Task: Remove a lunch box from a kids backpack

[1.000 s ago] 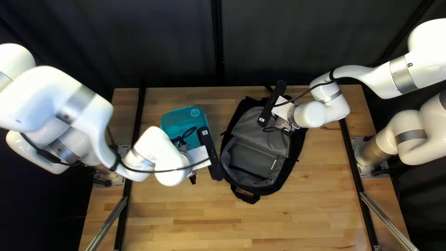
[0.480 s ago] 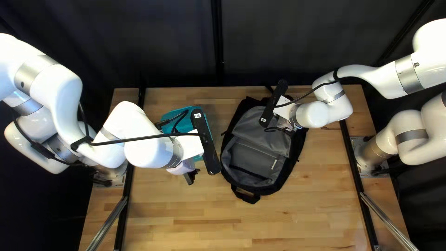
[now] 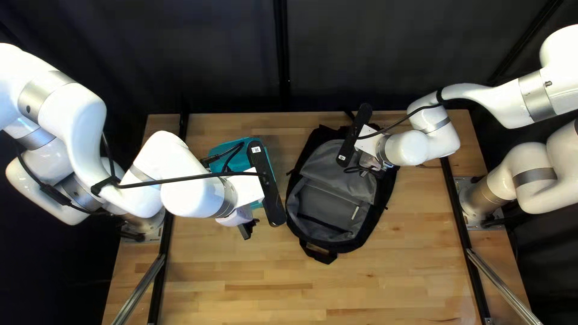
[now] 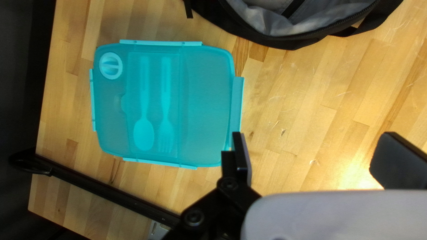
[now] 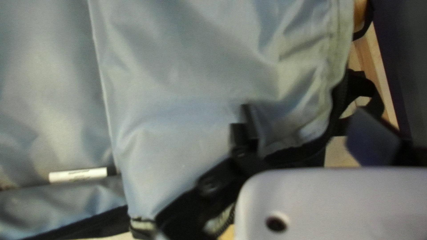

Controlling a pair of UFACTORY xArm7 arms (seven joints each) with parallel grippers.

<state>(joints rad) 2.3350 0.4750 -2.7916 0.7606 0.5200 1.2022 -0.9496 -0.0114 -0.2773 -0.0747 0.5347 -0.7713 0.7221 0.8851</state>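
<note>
Lying left of the open backpack (image 3: 331, 201), the teal lunch box (image 4: 204, 102) rests on the desk (image 3: 271, 271); left claw (image 3: 248, 229) and right claw (image 3: 371, 164) both stand open.

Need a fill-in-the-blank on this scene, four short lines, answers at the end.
The lunch box shows a spoon beside a ____.
In the top left view the lunch box lies to the ____ of the backpack.
The backpack's lining is grey, its outside ____.
The left gripper is ____, not shut.

Missing words: fork; left; black; open.
</note>
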